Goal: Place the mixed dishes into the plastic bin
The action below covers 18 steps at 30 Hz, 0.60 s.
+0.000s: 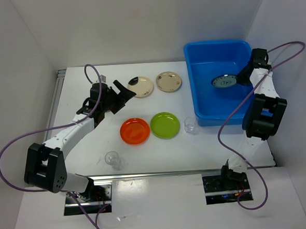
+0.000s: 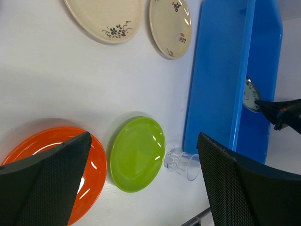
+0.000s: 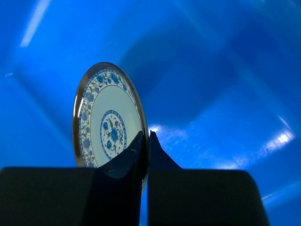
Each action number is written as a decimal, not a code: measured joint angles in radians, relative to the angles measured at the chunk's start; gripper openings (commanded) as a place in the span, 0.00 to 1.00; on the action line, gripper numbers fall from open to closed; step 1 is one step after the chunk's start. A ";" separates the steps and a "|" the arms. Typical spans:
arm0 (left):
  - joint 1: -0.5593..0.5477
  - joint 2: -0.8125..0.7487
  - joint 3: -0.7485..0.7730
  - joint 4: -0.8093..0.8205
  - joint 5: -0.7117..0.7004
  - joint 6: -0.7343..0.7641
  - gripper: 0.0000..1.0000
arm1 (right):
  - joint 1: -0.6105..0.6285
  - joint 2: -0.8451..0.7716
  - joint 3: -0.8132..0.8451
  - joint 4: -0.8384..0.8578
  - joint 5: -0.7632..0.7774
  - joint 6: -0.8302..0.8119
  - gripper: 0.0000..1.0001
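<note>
tabletop (image 1: 160, 150): white and flat; it carries the bin at the far right and the loose dishes spread out to its left, all within an arm's sweep.
plastic bin (image 1: 192, 81): bright blue tub standing upright with its mouth open, so dishes can be lowered in from above.
left tool (image 1: 124, 93): fingers spread wide and holding nothing; it hovers high above the table, with the orange and lime green plates before its fingers and the beige plates farther off.
right tool (image 1: 242, 77): fingers pressed together on the rim of the patterned plate (image 3: 110, 127), holding it on edge inside the bin and above the floor; an edge pinch suits a thin, flat dish.
patterned plate, place: inside the bin walls, not yet lying on the bottom as far as i can judge.
second beige plate (image 1: 168, 82): flat on the tabletop, just beside the first and near the bin wall.
orange plate (image 1: 135, 130) and lime green plate (image 1: 165, 125): side by side, nearer the arms.
clear cup by the bin (image 1: 191, 125): just beside the bin's near corner.
clear cup at the near edge (image 1: 113, 159): stands apart, in front of the orange plate.
</note>
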<state>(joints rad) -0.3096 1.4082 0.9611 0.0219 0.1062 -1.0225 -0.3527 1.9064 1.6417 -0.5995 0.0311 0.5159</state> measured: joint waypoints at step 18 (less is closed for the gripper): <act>0.000 0.000 0.000 -0.003 -0.007 0.004 1.00 | 0.212 0.405 0.447 -0.102 0.141 0.008 0.04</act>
<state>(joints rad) -0.3096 1.4082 0.9611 0.0193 0.0990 -1.0187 -0.1410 2.3112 2.0884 -0.7017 0.1722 0.5236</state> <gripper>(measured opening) 0.997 0.026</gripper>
